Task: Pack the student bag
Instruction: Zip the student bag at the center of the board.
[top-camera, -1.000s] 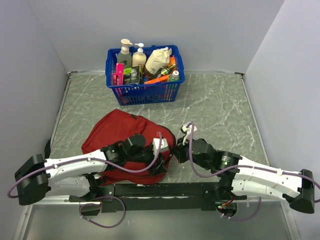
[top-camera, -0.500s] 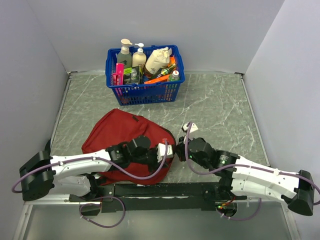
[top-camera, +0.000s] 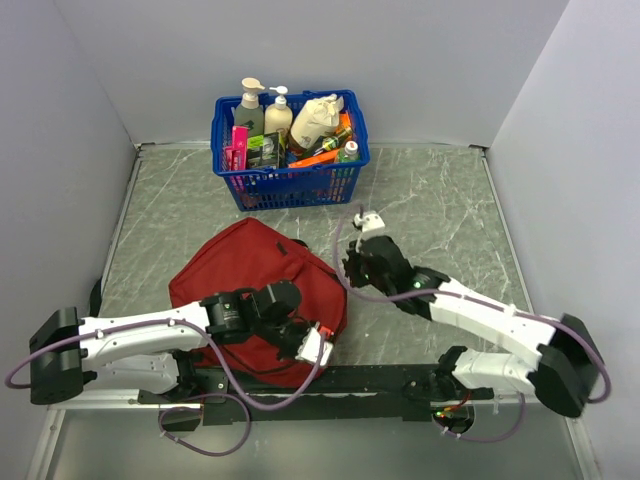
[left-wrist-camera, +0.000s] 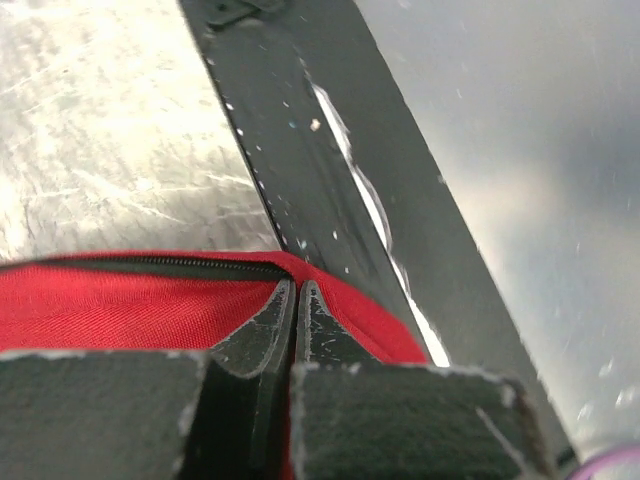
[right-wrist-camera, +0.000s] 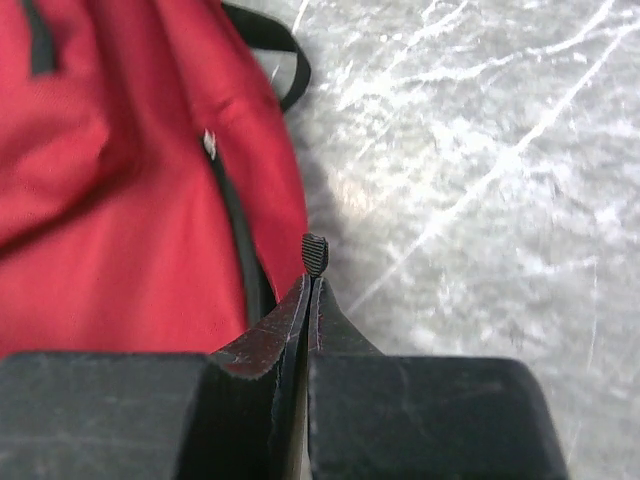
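The student bag (top-camera: 250, 265), dark red with black zipper trim, lies flat at the near middle of the table. My left gripper (top-camera: 314, 348) sits at the bag's near right corner. In the left wrist view it (left-wrist-camera: 297, 285) is shut, with red fabric (left-wrist-camera: 120, 300) pinched where the black zipper (left-wrist-camera: 150, 263) ends. My right gripper (top-camera: 349, 277) is at the bag's right edge. In the right wrist view it (right-wrist-camera: 312, 282) is shut on a small black ribbed zipper pull (right-wrist-camera: 315, 253) beside the bag's red side (right-wrist-camera: 130, 200).
A blue plastic basket (top-camera: 290, 185) full of bottles and tubes stands at the back middle. A black mounting rail (top-camera: 330, 380) runs along the near edge, just under the left gripper (left-wrist-camera: 330, 180). Grey walls close in the left, right and back sides.
The left gripper has shut and moved toward the near edge at the bag's corner. The right gripper, still shut, has moved away from the bases along the bag's right edge.
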